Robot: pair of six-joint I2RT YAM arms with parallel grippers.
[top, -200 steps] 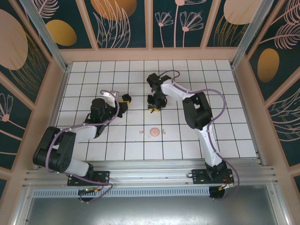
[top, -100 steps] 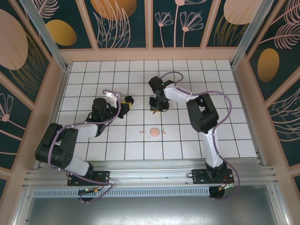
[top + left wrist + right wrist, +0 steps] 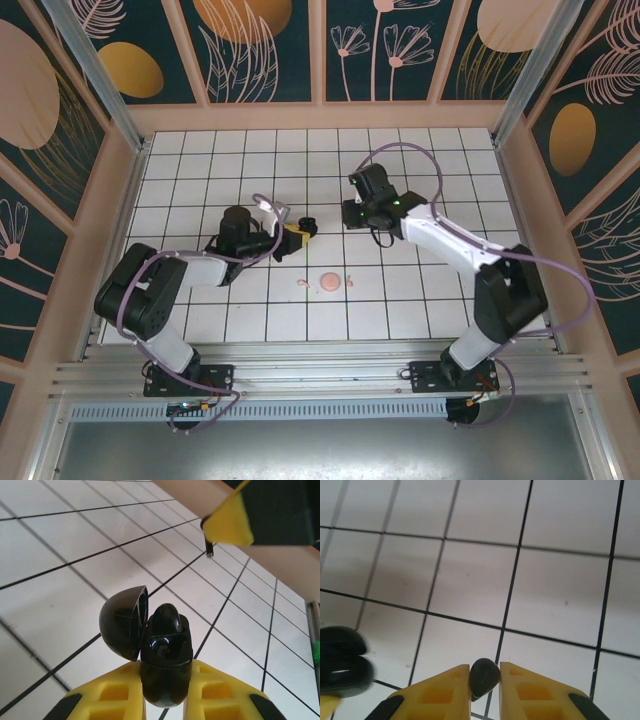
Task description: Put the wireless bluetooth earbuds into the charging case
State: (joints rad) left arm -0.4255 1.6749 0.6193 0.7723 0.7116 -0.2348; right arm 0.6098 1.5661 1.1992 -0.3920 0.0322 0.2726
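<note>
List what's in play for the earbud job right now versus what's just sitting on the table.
In play:
- black charging case, lid open, clamped in left gripper
- black earbud, pinched in right gripper

Sitting on the table:
- round pink case
- small pink piece left of it, likely a pink earbud

I record the desk (image 3: 250, 310) as white with a black grid. Left gripper (image 3: 165, 680) and right gripper (image 3: 485, 672): yellow fingers (image 3: 115, 695). Charging case (image 3: 167, 665): glossy black. Earbud (image 3: 484, 676): black. Second case (image 3: 329, 282): pale pink. Walls (image 3: 270, 50): dark teal, with peach and orange plant motifs.
</note>
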